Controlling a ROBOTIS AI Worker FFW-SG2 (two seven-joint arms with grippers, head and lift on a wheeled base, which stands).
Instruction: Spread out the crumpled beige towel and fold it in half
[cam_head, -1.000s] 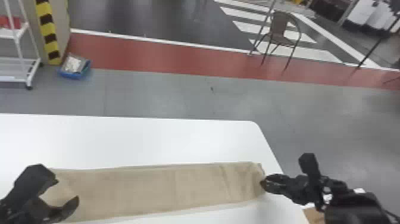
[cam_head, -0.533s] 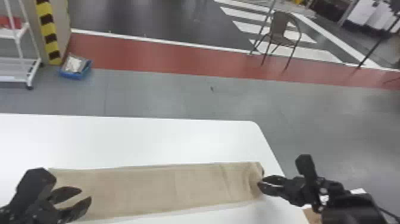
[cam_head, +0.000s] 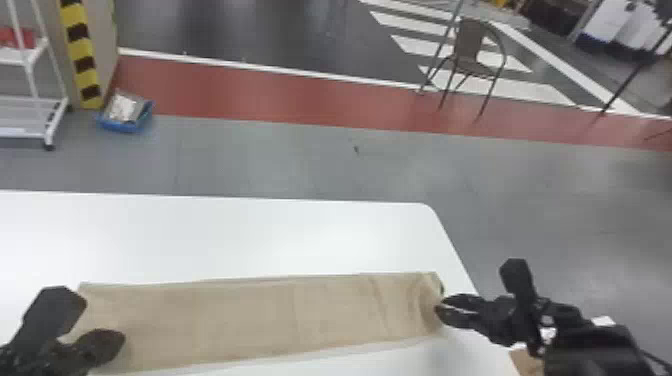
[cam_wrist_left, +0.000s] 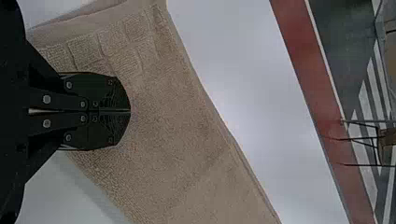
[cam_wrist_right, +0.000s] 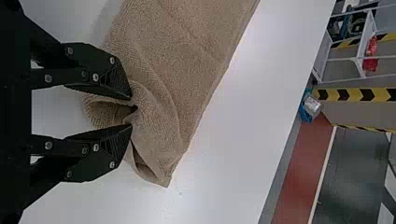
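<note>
- We seem to be in a workshop or factory-like hall, marked out like a traffic route.
- We see a red band (cam_head: 300, 102) along the grey floor (cam_head: 280, 160), edged by a white line.
- Beyond it we make out crossing stripes (cam_head: 540, 95) on dark flooring (cam_head: 225, 30).
- Yellow-and-black hazard striping (cam_head: 77, 47) stands near our white metal rack (cam_head: 22, 133).

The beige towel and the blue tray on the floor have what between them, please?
Between them, the head view shows white tabletop, then grey floor.
</note>
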